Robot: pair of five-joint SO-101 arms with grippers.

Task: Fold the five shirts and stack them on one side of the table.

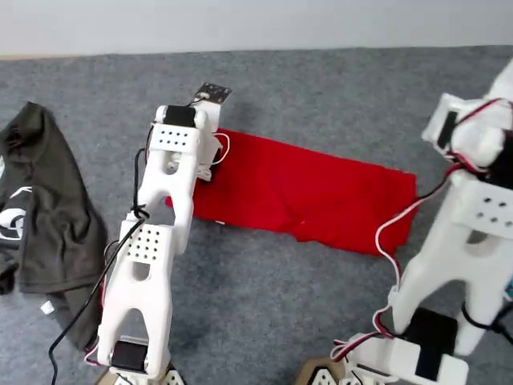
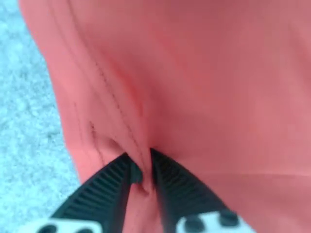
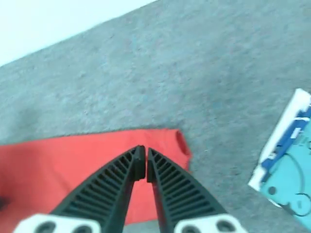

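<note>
Red shirt (image 2: 218,73) cloth is pinched in the left gripper (image 2: 142,170). A raised ridge with a stitched seam runs straight in between the closed jaws, so this gripper is clamped on one end of the garment. Just beside the ridge lies the grey felt of the bench (image 1: 321,104). From that gripper the shirt stretches away as a long flat strip towards the other arm. There the right gripper (image 3: 142,162) hangs over the strip's far end, near a rolled corner, with its jaws brought together on nothing.

The step in hand looks like straightening the strip's left end. To do it well, the held end should be lifted just clear of the bench, eased into line with the strip and laid flat. The bite is only a thin ridge and may slip if pulled sideways. The right gripper could press the far end down so the strip does not drag.

The left wrist view gives the bite itself. In the high view the arm's wrist covers that spot, but the rest of the strip can be seen. It also shows a dark shirt (image 1: 44,208) with white print, lying unfolded well beyond the left gripper on the side away from the red one. The right wrist view adds a blue-and-white printed sheet (image 3: 286,165) on the bench, past the right gripper and clear of the shirt.
</note>
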